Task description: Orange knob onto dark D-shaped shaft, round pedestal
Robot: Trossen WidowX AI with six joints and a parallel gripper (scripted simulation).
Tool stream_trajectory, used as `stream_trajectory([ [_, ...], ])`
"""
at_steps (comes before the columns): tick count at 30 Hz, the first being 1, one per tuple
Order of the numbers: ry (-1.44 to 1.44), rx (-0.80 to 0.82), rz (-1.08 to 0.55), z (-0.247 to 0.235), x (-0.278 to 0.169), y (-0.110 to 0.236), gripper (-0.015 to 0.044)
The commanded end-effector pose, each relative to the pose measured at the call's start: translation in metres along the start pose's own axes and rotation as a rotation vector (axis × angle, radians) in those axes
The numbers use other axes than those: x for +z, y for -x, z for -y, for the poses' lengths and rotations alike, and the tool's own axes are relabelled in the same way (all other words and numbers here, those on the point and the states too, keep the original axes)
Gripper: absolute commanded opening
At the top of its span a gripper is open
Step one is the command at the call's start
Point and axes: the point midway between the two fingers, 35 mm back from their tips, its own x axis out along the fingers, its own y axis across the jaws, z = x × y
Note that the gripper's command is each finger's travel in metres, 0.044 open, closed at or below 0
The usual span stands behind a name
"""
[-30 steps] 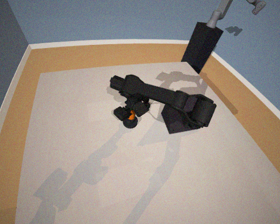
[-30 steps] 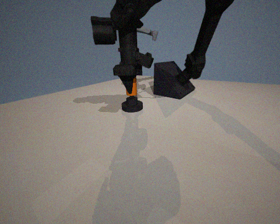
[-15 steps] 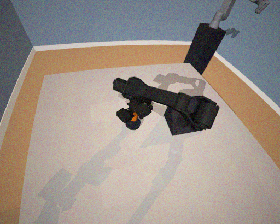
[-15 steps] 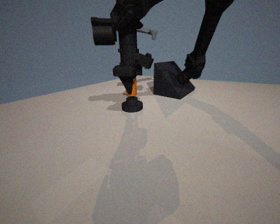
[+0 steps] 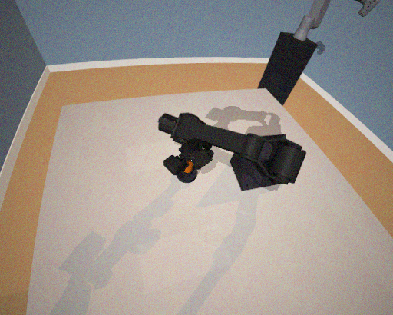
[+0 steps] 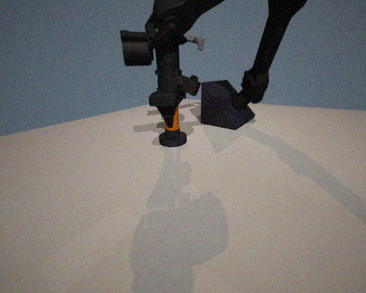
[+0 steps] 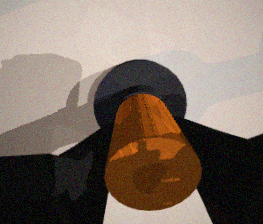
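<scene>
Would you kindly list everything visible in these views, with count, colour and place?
knob: one, orange, upright over the pedestal, held between the fingers
pedestal: one, dark, round, on the table right under the knob
shaft: not visible, hidden by the knob
table: one, pale beige top with an orange-tan border
dark box: one, at the table's far edge, with a grey stand rising from it
walls: blue, behind the table
arm: one, black, reaching from its base to the pedestal
gripper: one, black, shut on the knob
</scene>
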Motion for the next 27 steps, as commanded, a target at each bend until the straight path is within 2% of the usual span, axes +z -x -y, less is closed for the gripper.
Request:
stream_trajectory([
  [1,0.000,0.000,-0.001,-0.0001,-0.0002,0.0007,0.0000],
  [4,0.000,0.000,-0.001,-0.0001,-0.0002,0.0007,0.0000],
  [21,0.000,0.000,-0.001,-0.0001,-0.0002,0.0007,0.0440],
  [27,-0.001,0.001,-0.002,0.0006,-0.0015,0.0092,0.0440],
])
